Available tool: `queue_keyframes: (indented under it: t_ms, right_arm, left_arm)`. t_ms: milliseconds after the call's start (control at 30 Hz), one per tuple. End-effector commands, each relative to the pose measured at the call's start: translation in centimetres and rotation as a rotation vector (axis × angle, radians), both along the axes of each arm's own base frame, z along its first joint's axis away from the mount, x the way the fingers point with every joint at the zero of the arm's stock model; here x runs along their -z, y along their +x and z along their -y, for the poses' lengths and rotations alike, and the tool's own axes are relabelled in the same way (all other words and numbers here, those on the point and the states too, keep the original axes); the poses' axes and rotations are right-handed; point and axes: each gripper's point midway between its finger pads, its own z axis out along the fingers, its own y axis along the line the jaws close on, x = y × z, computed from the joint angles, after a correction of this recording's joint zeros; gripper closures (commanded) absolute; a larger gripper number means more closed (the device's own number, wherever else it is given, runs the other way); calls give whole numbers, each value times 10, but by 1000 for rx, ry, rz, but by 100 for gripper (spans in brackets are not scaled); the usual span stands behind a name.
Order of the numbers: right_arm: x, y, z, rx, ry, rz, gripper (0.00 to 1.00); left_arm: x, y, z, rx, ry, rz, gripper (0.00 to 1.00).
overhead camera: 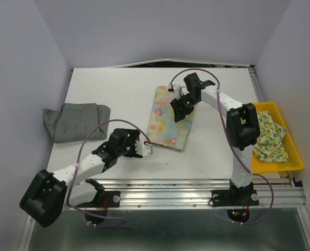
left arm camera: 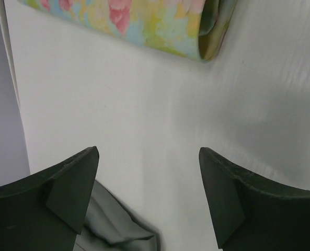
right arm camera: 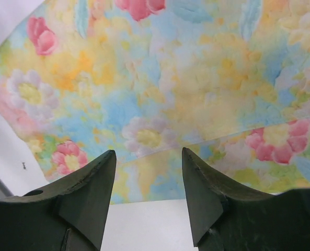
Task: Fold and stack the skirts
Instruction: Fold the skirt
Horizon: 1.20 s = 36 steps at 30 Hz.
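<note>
The pastel yellow-blue skirt with pink flowers [overhead camera: 168,117] lies folded flat in the middle of the table; it fills the right wrist view [right arm camera: 160,78] and its edge shows in the left wrist view [left arm camera: 144,21]. The grey skirt [overhead camera: 73,121] lies folded at the left edge, a corner showing in the left wrist view [left arm camera: 113,222]. The pale green-yellow print skirt [overhead camera: 270,137] lies in the yellow tray. My left gripper [overhead camera: 144,148] is open and empty beside the floral skirt's near left corner. My right gripper [overhead camera: 180,111] is open and empty above the floral skirt's right edge.
The yellow plastic tray [overhead camera: 297,157] sits at the table's right edge. The table's near edge is a metal rail [overhead camera: 186,184]. Walls stand close on the left, back and right.
</note>
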Motion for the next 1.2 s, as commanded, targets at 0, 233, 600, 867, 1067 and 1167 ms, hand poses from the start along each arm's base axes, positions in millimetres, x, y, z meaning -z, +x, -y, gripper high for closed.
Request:
queue_keyframes:
  t_ms: [0,233,600,867,1067,1167]
  right_arm:
    - [-12,-2,-26,34,119,-68,41]
    - [50,-7,-21,97,58,-171,43]
    - [100,-27,4,103,-81,-240,46]
    - [101,-30,5,84,-85,-246,46]
    - [102,-33,7,75,-87,-249,46]
    - [102,-34,7,76,-90,-251,46]
  left_arm:
    - [-12,8,38,89,-30,127,11]
    - [26,-1,65,142,17,109,3]
    - [43,1,110,188,50,117,3]
    - [34,0,132,210,25,123,6]
    - [28,3,142,192,0,98,14]
    - [28,1,141,189,12,66,30]
